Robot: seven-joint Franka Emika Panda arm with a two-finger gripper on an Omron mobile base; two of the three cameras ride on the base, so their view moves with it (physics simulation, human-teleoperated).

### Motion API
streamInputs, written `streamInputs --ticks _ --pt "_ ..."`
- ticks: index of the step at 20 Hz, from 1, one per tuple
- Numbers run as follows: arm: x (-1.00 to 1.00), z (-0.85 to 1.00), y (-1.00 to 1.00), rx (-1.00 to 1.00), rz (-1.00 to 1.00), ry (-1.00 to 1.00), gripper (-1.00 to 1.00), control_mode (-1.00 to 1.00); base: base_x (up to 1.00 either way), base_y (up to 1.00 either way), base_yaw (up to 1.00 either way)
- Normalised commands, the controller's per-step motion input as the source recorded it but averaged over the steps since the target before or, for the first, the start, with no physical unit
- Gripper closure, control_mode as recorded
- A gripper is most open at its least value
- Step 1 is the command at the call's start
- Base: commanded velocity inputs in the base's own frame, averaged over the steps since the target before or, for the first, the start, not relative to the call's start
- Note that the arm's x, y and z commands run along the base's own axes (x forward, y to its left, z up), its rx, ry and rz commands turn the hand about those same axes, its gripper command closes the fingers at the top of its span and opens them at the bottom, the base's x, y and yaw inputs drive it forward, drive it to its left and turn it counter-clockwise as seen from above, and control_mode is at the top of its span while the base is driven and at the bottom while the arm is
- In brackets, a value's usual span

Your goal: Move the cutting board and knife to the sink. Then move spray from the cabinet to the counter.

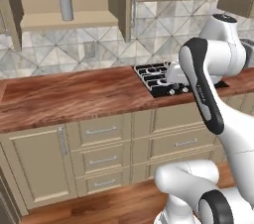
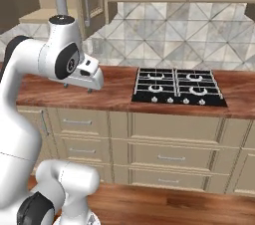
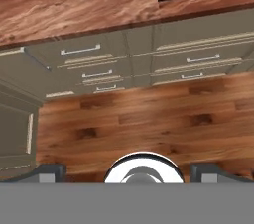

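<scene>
White arm folded high, hand aimed down, jaws wide apart.

The white jointed arm with dark joint bands (image 2: 30, 69) rises from its rounded base, bends at a dark-banded elbow and carries its upper link level at about chest height. In the right base view the white hand with its two-finger gripper (image 2: 79, 85) juts forward from the wrist, the underside facing down. In the hand view the two small dark fingertips (image 3: 49, 172) stand far apart at the two sides, holding nothing between them.

It was a home kitchen: a wood-grain bench (image 1: 74, 96) over beige drawers (image 2: 169, 139), a gas hob (image 2: 177, 87) and a tiled backsplash (image 2: 189, 40).
</scene>
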Motion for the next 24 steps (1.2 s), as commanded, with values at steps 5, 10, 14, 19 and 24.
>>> streamInputs --ticks 5,10,14,19,24 --pt "0.0 0.0 0.0 0.0 0.0 0.0 -1.0 1.0 -0.01 1.0 -0.25" --pt "0.0 0.0 0.0 0.0 0.0 0.0 -1.0 1.0 0.09 0.99 -0.19" --pt "0.0 0.0 0.0 0.0 0.0 0.0 -1.0 1.0 0.57 0.69 -0.08" --pt "0.0 0.0 0.0 0.0 0.0 0.0 -1.0 1.0 0.77 0.26 -0.05" --pt "0.0 0.0 0.0 0.0 0.0 0.0 -1.0 1.0 0.92 0.01 -0.01"
